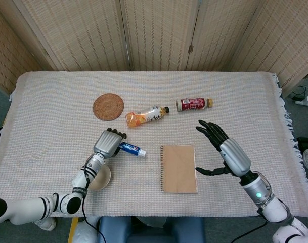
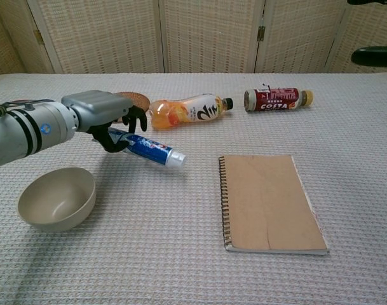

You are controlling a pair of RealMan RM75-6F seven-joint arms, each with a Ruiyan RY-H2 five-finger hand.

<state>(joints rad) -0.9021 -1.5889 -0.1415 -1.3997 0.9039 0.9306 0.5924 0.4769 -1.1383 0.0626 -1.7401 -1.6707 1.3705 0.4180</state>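
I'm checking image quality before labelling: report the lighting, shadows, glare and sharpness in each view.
Head view: even, soft lighting, no glare; the toothpaste tube and notebook look sharp, with faint shadows. Chest view: a soft shadow lies on the cloth beneath the left hand and inside the bowl; bottle labels read clearly; the right hand is cut off at the frame edge, dark and featureless.

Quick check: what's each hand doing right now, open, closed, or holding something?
Left hand: holding the toothpaste tube.
Right hand: open, fingers spread, holding nothing, above the table right of the notebook.
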